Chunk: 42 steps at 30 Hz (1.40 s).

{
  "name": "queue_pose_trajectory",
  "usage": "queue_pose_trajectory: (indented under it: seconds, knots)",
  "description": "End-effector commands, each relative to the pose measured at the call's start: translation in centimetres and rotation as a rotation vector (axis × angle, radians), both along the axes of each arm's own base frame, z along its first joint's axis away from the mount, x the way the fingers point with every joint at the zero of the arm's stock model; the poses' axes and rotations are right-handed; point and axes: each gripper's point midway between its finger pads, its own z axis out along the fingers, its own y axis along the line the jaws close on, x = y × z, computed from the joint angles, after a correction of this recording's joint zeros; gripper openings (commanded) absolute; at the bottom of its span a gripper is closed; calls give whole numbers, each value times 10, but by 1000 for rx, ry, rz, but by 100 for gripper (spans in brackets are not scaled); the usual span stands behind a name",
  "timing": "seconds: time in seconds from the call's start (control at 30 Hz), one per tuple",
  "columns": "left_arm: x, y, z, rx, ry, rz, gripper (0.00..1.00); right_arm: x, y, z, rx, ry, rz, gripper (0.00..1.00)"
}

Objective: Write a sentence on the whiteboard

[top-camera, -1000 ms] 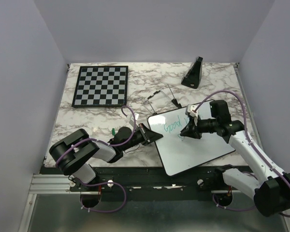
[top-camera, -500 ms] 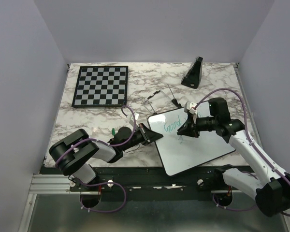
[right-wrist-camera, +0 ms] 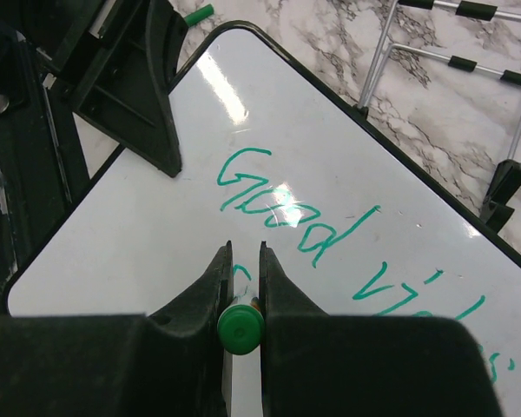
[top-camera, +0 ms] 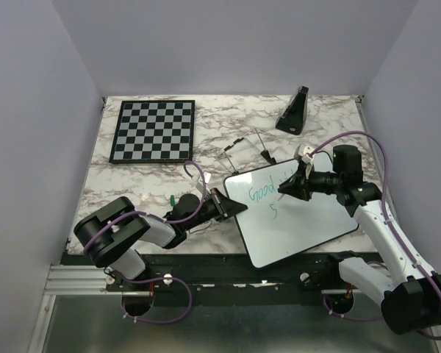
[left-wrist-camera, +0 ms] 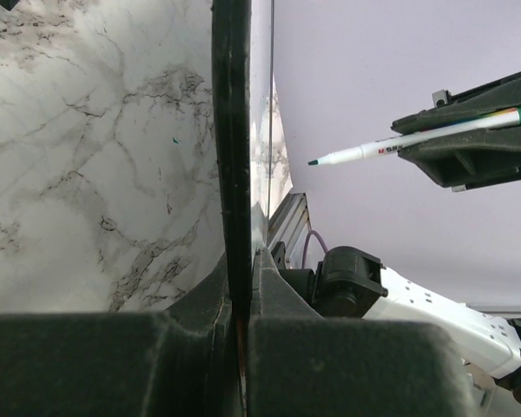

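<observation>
The whiteboard lies tilted on the marble table, its rim edge-on in the left wrist view. My left gripper is shut on the board's left edge. The sentence reads "Good vibes" in green, with an "S" under it. My right gripper is shut on a green marker over the board's upper middle. From the left wrist the marker tip hangs off the board's surface.
A chessboard lies at the back left. A black wedge stand sits at the back right. A wire easel lies just behind the whiteboard. A green marker cap rests by my left arm.
My right gripper has drawn back to the right and up with the marker, uncovering a fresh "S" below "Good". The left gripper and the board have not moved.
</observation>
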Motion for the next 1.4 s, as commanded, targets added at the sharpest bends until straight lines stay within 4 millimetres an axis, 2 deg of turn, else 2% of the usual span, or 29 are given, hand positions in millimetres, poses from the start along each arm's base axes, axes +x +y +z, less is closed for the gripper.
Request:
queue_pose_trajectory:
  seconds: [0.0, 0.5, 1.37]
  knots:
    - [7, 4, 21, -33, -114, 43, 0, 5, -4, 6, 14, -19, -17, 1]
    - [9, 4, 22, -37, -116, 48, 0, 1, -11, -2, 17, 10, -4, 1]
    - [10, 7, 23, -27, -117, 62, 0, -3, -6, -10, 51, 45, 35, 1]
